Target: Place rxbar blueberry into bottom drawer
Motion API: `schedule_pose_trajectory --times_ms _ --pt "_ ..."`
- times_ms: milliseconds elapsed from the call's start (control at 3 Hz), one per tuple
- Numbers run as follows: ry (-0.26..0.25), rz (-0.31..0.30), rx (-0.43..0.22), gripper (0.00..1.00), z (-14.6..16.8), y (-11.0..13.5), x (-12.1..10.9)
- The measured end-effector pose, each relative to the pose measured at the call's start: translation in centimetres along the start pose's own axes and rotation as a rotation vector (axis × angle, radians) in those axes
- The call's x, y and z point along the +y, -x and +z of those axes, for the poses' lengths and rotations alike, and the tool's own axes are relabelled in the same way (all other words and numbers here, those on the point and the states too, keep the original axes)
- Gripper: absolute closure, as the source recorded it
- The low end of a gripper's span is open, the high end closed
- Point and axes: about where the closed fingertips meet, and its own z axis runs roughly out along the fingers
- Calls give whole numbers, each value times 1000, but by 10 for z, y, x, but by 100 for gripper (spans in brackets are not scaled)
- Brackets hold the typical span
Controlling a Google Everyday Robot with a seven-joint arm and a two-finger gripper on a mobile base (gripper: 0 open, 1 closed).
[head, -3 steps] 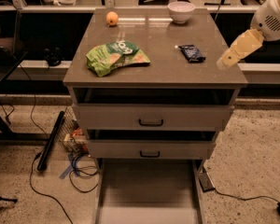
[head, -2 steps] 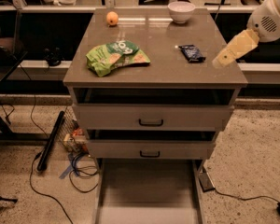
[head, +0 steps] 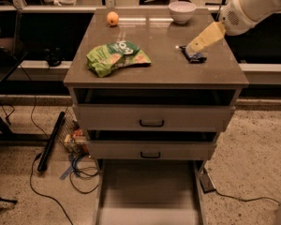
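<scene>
Camera view looks down on a grey-beige three-drawer cabinet (head: 155, 77) from the near side. The rxbar blueberry (head: 194, 56) (a small flat bar in a dark navy wrapper) lies on the cabinet top toward the right edge, well apart from the crumpled green snack bag (head: 117, 57) on the left. At the far edge sit a small orange fruit (head: 113, 18) and a white bowl (head: 181, 11).

The beige gripper (head: 193, 46) reaches in from the upper right on a white arm, its tip just over the far end of the bar — touching or only hovering, I cannot tell, nor whether it is spread or pressed together.

The bottom drawer (head: 150, 189) stands pulled out toward the near side, its flat floor bare; the two upper drawers with black handles (head: 151, 123) are nearly shut.

By my reading this is the reach-and-grasp step. Next the tip should settle squarely over the bar and take hold of it, then lift — and carry it forward and down over the open tray.
</scene>
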Motion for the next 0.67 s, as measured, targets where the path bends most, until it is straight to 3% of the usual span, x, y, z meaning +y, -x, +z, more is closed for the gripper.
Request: schedule_pose_trajectory --times_ms 333,667 --pt "-34 80 -14 0 32 12 -15" --pt "-100 153 -37 0 68 19 -40"
